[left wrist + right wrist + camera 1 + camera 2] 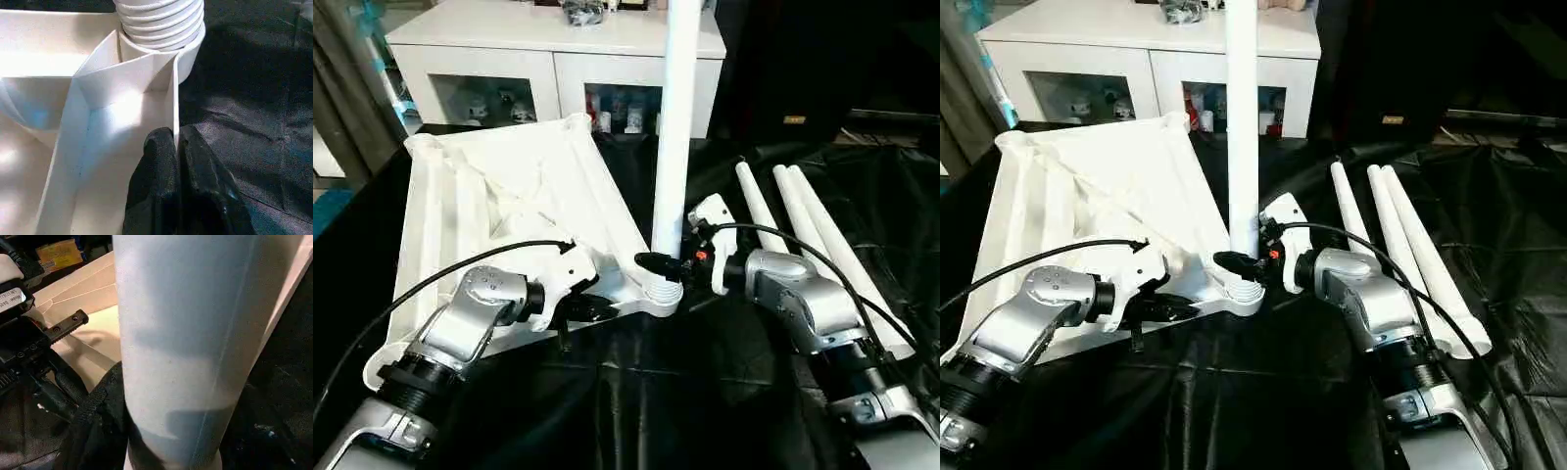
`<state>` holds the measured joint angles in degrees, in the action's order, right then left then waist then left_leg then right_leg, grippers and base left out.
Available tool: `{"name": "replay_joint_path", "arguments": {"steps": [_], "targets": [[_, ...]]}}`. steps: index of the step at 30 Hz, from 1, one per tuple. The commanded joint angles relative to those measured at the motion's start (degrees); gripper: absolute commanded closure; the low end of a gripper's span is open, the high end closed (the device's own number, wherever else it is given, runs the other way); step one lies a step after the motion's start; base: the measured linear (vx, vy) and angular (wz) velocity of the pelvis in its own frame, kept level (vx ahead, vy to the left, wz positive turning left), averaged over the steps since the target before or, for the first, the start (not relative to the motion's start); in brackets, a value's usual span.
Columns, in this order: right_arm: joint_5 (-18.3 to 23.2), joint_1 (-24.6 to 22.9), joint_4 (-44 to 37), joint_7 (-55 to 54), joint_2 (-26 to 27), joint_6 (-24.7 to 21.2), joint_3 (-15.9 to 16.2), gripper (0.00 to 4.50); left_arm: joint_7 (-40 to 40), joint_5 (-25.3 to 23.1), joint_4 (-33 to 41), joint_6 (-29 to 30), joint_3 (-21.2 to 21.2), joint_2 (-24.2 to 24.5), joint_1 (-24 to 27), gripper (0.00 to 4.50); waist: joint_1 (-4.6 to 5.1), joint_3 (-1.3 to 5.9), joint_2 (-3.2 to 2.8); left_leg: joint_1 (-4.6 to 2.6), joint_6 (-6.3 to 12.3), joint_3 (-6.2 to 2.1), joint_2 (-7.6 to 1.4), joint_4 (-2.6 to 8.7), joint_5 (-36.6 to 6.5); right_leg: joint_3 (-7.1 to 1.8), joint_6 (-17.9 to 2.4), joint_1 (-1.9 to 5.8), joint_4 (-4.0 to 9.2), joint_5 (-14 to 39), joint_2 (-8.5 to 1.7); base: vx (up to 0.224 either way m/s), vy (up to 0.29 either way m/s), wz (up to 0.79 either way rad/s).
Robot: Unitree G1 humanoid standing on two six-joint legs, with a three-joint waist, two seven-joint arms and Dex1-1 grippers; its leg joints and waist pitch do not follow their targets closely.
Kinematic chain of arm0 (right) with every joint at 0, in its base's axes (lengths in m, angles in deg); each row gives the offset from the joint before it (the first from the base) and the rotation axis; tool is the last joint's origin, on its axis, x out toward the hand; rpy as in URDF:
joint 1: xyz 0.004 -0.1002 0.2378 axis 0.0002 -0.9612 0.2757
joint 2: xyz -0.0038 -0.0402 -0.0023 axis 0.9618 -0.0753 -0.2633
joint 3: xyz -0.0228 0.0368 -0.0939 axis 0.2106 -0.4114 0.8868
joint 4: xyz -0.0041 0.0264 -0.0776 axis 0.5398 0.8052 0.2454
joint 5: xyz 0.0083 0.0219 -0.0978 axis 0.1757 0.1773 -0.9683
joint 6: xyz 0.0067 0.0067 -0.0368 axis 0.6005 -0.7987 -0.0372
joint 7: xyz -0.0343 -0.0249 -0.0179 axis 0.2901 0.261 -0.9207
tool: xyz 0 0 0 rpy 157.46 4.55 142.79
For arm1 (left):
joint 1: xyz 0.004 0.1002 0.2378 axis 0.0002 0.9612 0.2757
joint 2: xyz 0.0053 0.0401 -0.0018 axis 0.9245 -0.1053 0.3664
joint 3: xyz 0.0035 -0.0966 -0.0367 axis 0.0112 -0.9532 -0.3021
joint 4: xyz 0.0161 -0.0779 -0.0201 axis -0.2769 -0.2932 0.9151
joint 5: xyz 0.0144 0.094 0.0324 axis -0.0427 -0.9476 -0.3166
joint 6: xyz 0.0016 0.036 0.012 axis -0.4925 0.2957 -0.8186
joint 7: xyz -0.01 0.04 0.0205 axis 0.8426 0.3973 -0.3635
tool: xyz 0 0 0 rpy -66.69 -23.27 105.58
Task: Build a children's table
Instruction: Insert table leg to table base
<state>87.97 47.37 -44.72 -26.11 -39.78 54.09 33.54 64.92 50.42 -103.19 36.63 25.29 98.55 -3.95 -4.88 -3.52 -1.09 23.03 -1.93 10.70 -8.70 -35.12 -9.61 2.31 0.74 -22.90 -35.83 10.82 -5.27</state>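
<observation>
Tabletop (499, 196): white, lying underside up on black sheeting, ribs showing.
Upright leg (674, 147): stands in the near corner socket (658, 292), its ribbed end seated there.
Left pincer (592, 309): pressed together on the tabletop's thin edge wall, just beside the socket.
Right pincer (658, 264): fingers clasped around the upright leg low down, just above the socket.
Spare legs (808, 235): three lying side by side on the sheeting, to the right.
Cabinet (558, 59): white, glass-fronted, behind.
</observation>
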Motion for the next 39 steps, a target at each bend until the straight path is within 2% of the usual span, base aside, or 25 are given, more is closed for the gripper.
{"name": "replay_joint_path", "arguments": {"steps": [1, 9, 17, 21, 22, 24, 25, 26, 27, 29, 30, 32, 39], "targets": [[-1.35, -0.55, 1.53, 0.07, 0.39, -0.56, 0.93, 2.59, 0.68, 1.93, 1.84, -1.87, -0.40, -1.92, 0.06, 4.50, 0.46, 3.98, 0.46, -1.92, -0.61, -1.67, -4.16, 5.30, -17.41, -2.35, -12.32, 1.49, 4.46, 15.37, -3.44, 0.000, 0.000, 0.00], [-1.20, -0.50, 1.97, 0.18, 0.67, -0.09, 0.50, 2.59, 0.73, 2.12, 2.33, -1.70, -0.79, -1.74, 0.88, 4.50, 0.61, 3.94, 0.46, -1.87, -0.73, -1.70, -4.14, 5.31, -17.96, -2.43, -11.80, 1.43, 4.64, 16.83, -3.50, 0.000, 0.000, 0.00], [0.95, -1.61, 3.40, -1.76, 2.15, 0.99, -3.12, 2.59, 0.72, 2.01, 1.77, -1.37, -1.35, -1.50, 0.22, 4.50, 0.68, 3.95, 0.04, -1.97, -1.08, -1.79, -4.13, 5.38, -19.02, -2.41, -12.08, 1.35, 4.67, 16.88, -3.47, 0.000, 0.000, 0.00], [1.44, -2.38, 4.03, -2.62, 2.78, 1.83, -4.48, 2.59, 0.51, 1.89, 1.49, -1.45, -1.56, -1.55, -0.02, 4.50, 0.73, 3.91, 0.15, -1.94, -1.11, -1.76, -4.12, 5.41, -19.29, -2.43, -12.19, 1.37, 4.73, 16.75, -3.52, 0.000, 0.000, 0.00], [1.78, -2.90, 4.77, -3.39, 3.25, 2.40, -5.66, 2.59, 0.28, 1.85, 1.21, -1.47, -1.72, -1.62, -0.23, 4.50, 0.71, 3.87, -0.18, -2.02, -1.25, -1.81, -4.14, 5.47, -19.68, -2.44, -12.17, 1.25, 4.76, 16.90, -3.49, 0.000, 0.000, 0.00], [1.85, -3.58, 5.42, -4.12, 3.62, 3.26, -6.53, 2.59, -0.02, 1.80, 0.99, -1.54, -1.91, -1.64, -0.33, 4.50, 0.75, 3.87, -0.28, -2.07, -1.61, -1.88, -4.13, 5.51, -20.70, -2.39, -12.14, 1.21, 4.79, 17.45, -3.49, 0.000, 0.000, 0.00], [1.80, -4.00, 5.64, -4.27, 3.73, 3.81, -6.76, 2.59, -0.14, 1.80, 0.90, -1.56, -2.01, -1.66, -0.36, 4.50, 0.73, 3.88, -0.52, -2.05, -1.75, -1.92, -4.11, 5.54, -20.89, -2.38, -12.14, 1.24, 4.79, 17.45, -3.52, 0.000, 0.000, 0.00], [1.76, -4.27, 5.78, -4.35, 3.79, 4.16, -6.90, 2.59, -0.21, 1.80, 0.84, -1.57, -2.08, -1.67, -0.38, 4.50, 0.83, 3.85, -0.31, -2.05, -1.86, -1.92, -4.11, 5.57, -21.34, -2.36, -12.15, 1.25, 4.88, 17.69, -3.50, 0.000, 0.000, 0.00], [1.71, -4.66, 6.02, -4.51, 3.95, 4.69, -7.18, 2.59, -0.22, 1.81, 0.68, -1.61, -2.14, -1.66, -0.42, 4.50, 0.71, 3.79, -0.97, -2.13, -2.06, -2.02, -4.09, 5.60, -21.86, -2.39, -12.16, 1.14, 4.83, 18.00, -3.51, 0.000, 0.000, 0.00], [2.38, -5.50, 6.00, -4.55, 4.42, 5.40, -8.14, 2.59, -0.31, 1.65, 0.26, -1.77, -2.11, -1.68, -0.60, 4.50, 0.85, 3.77, -0.62, -2.25, -2.28, -1.98, -4.13, 5.66, -23.09, -2.39, -11.94, 1.05, 5.04, 18.65, -3.46, 0.000, 0.000, 0.00], [2.81, -5.99, 5.91, -4.63, 4.68, 5.78, -8.68, 2.59, -0.34, 1.57, 0.03, -1.84, -2.09, -1.70, -0.73, 4.50, 0.71, 3.71, -1.00, -2.28, -2.38, -2.06, -4.13, 5.68, -23.43, -2.43, -11.92, 0.99, 5.04, 18.69, -3.55, 0.000, 0.000, 0.00], [3.98, -7.32, 5.15, -4.29, 5.04, 6.45, -9.60, 2.59, -0.60, 1.44, -0.65, -2.01, -2.21, -1.87, -1.28, 4.50, 0.76, 3.77, -0.71, -2.13, -2.21, -2.07, -4.13, 5.74, -23.21, -2.39, -12.11, 1.15, 5.02, 17.96, -3.52, 0.000, 0.000, 0.00], [5.78, -9.71, 4.11, -3.17, 5.46, 7.89, -10.95, 2.59, -1.43, 1.39, -1.39, -2.16, -2.69, -2.41, -2.00, 4.50, 0.33, 3.64, -0.98, -2.23, -1.90, -2.06, -4.19, 5.85, -23.46, -2.38, -11.94, 1.02, 5.21, 19.27, -3.60, 0.000, 0.000, 0.00]]}}
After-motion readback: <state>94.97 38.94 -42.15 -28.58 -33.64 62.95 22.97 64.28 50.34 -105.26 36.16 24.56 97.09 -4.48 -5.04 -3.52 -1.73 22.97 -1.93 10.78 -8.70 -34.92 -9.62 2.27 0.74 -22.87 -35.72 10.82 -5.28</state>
